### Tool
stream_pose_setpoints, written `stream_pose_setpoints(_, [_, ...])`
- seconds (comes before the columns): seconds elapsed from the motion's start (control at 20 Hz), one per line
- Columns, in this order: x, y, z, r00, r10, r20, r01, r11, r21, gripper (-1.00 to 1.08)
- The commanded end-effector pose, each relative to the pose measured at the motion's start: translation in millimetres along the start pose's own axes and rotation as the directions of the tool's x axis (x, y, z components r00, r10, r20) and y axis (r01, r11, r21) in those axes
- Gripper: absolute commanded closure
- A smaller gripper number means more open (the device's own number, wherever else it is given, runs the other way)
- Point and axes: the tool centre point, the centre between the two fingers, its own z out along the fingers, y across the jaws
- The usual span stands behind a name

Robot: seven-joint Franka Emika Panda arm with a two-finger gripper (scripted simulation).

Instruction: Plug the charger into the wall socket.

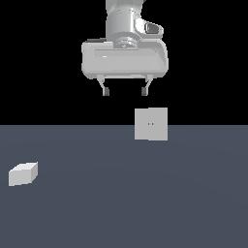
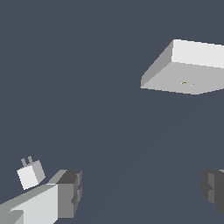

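Observation:
The charger (image 1: 23,174) is a small off-white block lying on the dark floor at the exterior view's left; in the wrist view the charger (image 2: 30,174) shows two short prongs. The wall socket (image 1: 151,124) is an upright light-grey square plate with two tiny orange-brown dots, standing further back, right of centre; the wrist view shows the wall socket (image 2: 186,70) as a thick slab. My gripper (image 1: 125,91) hangs high above the floor, open, with nothing between its fingers (image 2: 69,192). It is well apart from both things.
A flat dark grey-blue floor (image 1: 126,203) fills the lower half of the exterior view, with black background behind it. Nothing else stands on it.

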Motion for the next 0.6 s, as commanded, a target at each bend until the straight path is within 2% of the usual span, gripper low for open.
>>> stream_pose_setpoints(0.0, [0.0,0.0,0.0,1.0,0.0,0.0,0.0,1.0,0.0,-0.92])
stream_pose_setpoints(0.55, [-7.6,-20.9,11.5,0.999,-0.039,-0.031,0.039,0.999,0.007,-0.92])
